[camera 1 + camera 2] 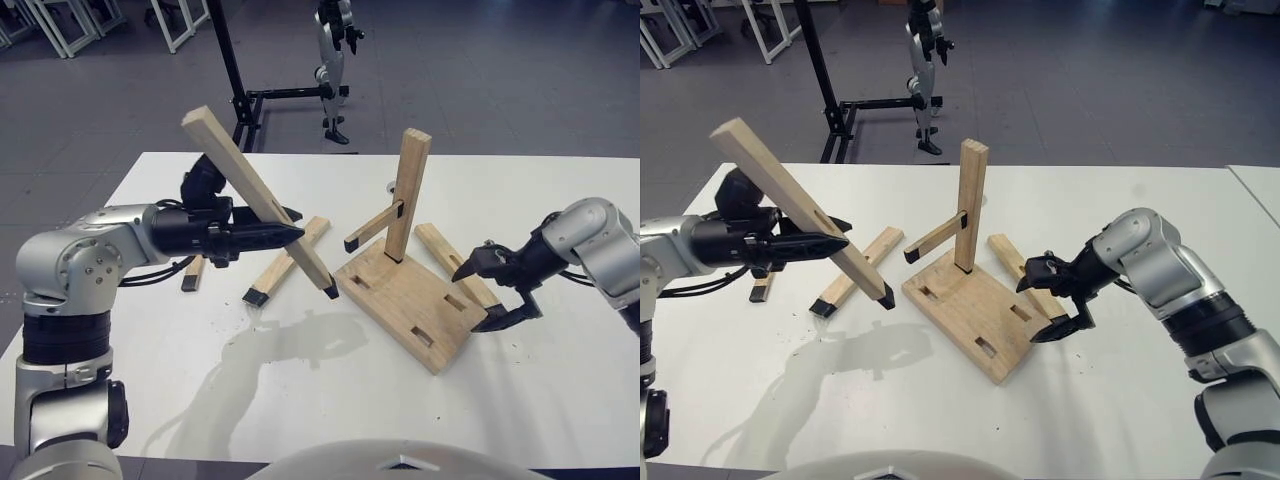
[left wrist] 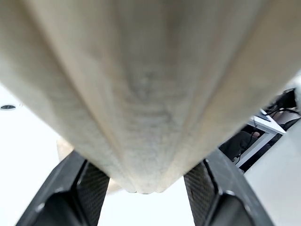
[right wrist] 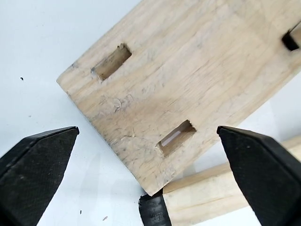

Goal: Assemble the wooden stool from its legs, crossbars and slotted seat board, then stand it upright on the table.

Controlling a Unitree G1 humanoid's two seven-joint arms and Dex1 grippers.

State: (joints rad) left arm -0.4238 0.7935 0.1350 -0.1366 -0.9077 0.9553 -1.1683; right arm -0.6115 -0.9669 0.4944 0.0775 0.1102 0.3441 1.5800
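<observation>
Robotics lab: another humanoid robot [image 1: 333, 50] beside black stand [image 1: 229, 60], white worktable [image 1: 560, 400], white bench frames [image 1: 62, 25], grey floor [image 1: 480, 80].

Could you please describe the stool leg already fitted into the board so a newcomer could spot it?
On the white table, find the slotted seat board near the middle. One leg stands upright in its far corner slot, a short crossbar sticking out sideways. Every other leg lies flat or is held tilted.
</observation>
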